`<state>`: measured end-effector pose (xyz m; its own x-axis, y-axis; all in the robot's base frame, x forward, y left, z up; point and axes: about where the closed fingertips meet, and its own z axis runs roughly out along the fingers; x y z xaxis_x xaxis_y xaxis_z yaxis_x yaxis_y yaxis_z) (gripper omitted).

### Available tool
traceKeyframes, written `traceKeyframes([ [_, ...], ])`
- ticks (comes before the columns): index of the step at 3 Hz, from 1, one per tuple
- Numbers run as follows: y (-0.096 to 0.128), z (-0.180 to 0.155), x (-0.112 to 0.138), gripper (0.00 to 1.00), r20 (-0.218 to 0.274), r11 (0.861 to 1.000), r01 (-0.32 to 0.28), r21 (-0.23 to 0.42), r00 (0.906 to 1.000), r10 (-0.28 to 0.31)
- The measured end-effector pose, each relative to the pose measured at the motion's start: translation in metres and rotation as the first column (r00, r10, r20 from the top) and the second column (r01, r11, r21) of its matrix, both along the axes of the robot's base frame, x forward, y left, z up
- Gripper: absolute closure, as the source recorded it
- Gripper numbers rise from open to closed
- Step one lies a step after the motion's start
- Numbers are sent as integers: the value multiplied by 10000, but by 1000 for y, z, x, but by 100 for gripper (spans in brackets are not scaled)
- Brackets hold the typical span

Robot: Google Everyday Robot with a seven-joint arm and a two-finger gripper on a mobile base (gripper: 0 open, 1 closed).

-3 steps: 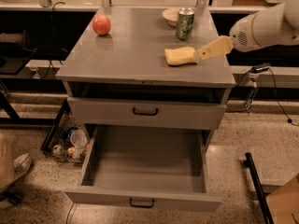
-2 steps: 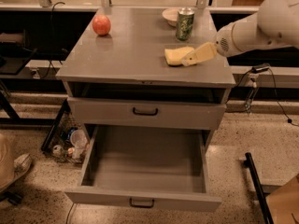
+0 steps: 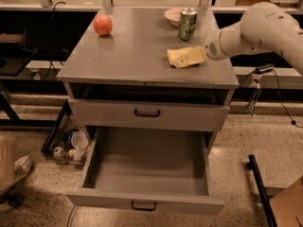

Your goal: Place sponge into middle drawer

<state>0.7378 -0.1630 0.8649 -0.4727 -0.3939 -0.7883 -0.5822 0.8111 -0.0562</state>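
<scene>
On cabinet top point(image 3: 137, 51) near right edge: gripper point(image 3: 193, 56) at sponge point(image 3: 176, 58), not gripping; middle drawer point(image 3: 142, 203) open below.

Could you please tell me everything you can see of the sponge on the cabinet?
The sponge is pale yellow, soft-looking, roughly rectangular with rounded corners. It lies flat on the grey cabinet top, right of centre, in front of the green can and apart from it. The gripper, reaching in from the right, covers its right part; it is open and not gripping. It is not yet in the open middle drawer.
</scene>
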Motion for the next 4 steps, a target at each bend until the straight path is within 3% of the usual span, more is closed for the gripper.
traceKeyframes([
  [2, 10, -22, 24, 0, -319, 9979, 242, 608, 9992, -223],
  [4, 19, -35, 29, 50, -515, 9949, 368, 940, 9982, -321],
])
